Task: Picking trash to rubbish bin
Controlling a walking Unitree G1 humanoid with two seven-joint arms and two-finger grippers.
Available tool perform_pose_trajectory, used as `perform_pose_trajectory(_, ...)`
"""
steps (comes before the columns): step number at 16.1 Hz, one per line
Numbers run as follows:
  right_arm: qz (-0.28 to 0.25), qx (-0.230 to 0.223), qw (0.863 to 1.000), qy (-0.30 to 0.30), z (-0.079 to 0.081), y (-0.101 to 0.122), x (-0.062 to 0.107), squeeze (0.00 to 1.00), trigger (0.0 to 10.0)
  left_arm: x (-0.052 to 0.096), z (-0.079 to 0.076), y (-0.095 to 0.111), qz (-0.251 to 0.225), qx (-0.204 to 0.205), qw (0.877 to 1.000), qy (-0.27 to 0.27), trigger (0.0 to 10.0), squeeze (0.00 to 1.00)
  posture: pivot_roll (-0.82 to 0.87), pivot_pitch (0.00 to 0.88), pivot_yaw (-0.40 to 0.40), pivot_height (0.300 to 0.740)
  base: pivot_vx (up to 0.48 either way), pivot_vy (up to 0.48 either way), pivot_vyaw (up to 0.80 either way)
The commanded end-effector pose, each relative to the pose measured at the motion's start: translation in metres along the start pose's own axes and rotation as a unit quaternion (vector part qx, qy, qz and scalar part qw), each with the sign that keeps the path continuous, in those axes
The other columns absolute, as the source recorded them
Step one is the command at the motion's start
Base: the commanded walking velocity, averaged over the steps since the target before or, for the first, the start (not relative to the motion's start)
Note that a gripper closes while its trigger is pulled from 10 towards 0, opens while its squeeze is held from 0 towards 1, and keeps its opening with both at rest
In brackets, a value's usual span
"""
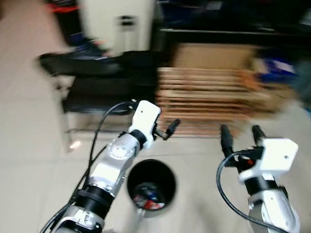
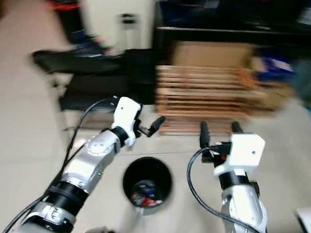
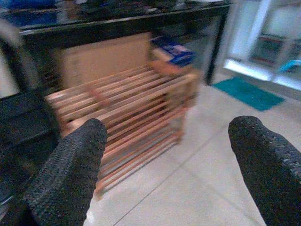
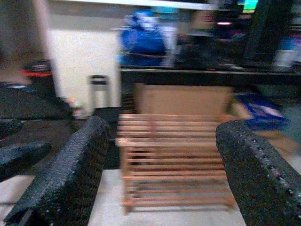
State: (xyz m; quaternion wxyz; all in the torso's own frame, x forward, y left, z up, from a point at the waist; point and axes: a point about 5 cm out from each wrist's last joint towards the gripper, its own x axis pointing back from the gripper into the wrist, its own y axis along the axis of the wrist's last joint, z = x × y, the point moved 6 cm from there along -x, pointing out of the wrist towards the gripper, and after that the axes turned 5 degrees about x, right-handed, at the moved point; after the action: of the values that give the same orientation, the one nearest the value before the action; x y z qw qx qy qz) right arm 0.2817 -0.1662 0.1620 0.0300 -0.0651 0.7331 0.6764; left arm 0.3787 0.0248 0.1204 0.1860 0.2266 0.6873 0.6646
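The rubbish bin (image 1: 151, 186), a round black one, stands on the pale tiled floor (image 1: 20, 139) low in the head views, between the robot's two arms and nearer to the left one. Inside it lies some trash (image 1: 147, 197), with red and bluish bits showing against the dark wall, though the blur hides what the pieces are. The left claw (image 1: 169, 130) is raised above and just beyond the bin's far rim, its two black fingers (image 3: 70, 174) spread wide apart in the left wrist view with nothing between them. The right claw (image 1: 241, 136) is held up higher than the left one, well to the right of the bin, and its fingers (image 4: 70, 174) are likewise parted and hold nothing. Both claws point toward a wooden slatted rack (image 1: 210, 101) that stands on the floor beyond them, with a brown cardboard sheet (image 1: 213, 56) leaning behind it under a dark shelf (image 1: 231, 31). To the left of the rack sits a black low piece of furniture (image 1: 102, 81), and further back a white cabinet (image 1: 114, 15) and a dark bin with a red band (image 1: 64, 9). A teal mat (image 3: 247, 92) lies on the floor off to the right of the rack. All views are blurred.
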Motion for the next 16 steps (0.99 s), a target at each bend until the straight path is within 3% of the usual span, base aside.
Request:
perform_pose_trajectory(1, -0.003, 0.003, 1.000, -0.017, -0.004, 0.007, 0.004, 0.00, 10.0, -0.004, -0.005, 0.008, -0.012, 0.001, 1.000, -0.009, 10.0, 0.00, 0.08, 0.063, -0.019, 0.740, 0.000, 0.000, -0.75)
perform_pose_trajectory(6, 0.017, -0.041, 0.995, -0.090, -0.009, 0.008, 0.014, 0.00, 10.0, -0.006, -0.007, 0.005, -0.016, 0.026, 1.000, 0.004, 10.0, 0.00, 0.07, 0.059, -0.057, 0.740, 0.000, 0.000, -0.75)
perform_pose_trajectory(16, 0.025, -0.046, 0.995, -0.087, -0.008, 0.009, 0.011, 0.00, 10.0, -0.014, -0.006, 0.006, -0.016, 0.039, 0.999, 0.020, 10.0, 0.00, 0.07, 0.057, -0.068, 0.740, 0.000, 0.000, -0.75)
